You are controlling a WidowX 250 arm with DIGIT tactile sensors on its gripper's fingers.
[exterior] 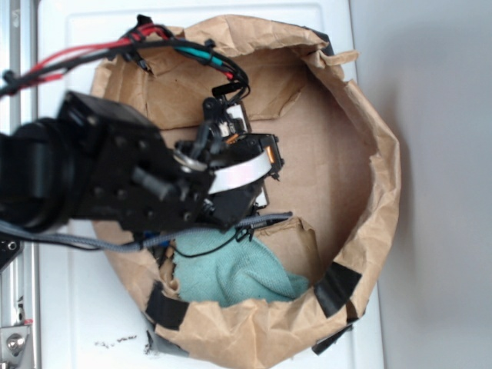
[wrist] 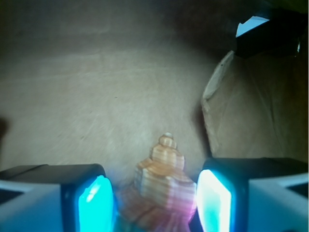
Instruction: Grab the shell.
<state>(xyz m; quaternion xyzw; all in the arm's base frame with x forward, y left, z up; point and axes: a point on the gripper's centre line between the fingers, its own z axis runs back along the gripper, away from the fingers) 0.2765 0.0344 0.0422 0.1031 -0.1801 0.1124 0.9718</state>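
- The gripper (wrist: 157, 200) was seen in the wrist view with its jaws spread apart, one glowing cyan pad (wrist: 96, 200) on each side of the shell (wrist: 161, 186).
- The shell was located between the two pads, low in the wrist view, with its orange-and-cream banded whorls stacked toward a small rounded tip pointing away from the camera.
- Whether the pads touched the shell could not be determined; a narrow gap appeared on each side.
- The shell was resting on the brown cardboard floor (wrist: 96, 106) of the container.
- In the exterior view, the black arm (exterior: 108, 169) was positioned over a brown paper-walled enclosure (exterior: 380, 177), and the shell was hidden beneath the arm.
- A teal cloth (exterior: 231, 273) was lying at the near edge of the enclosure floor.
- Black tape patches (exterior: 336, 288) were fixed to the paper wall.
- Red and black cables (exterior: 92, 54) were routed along the arm.
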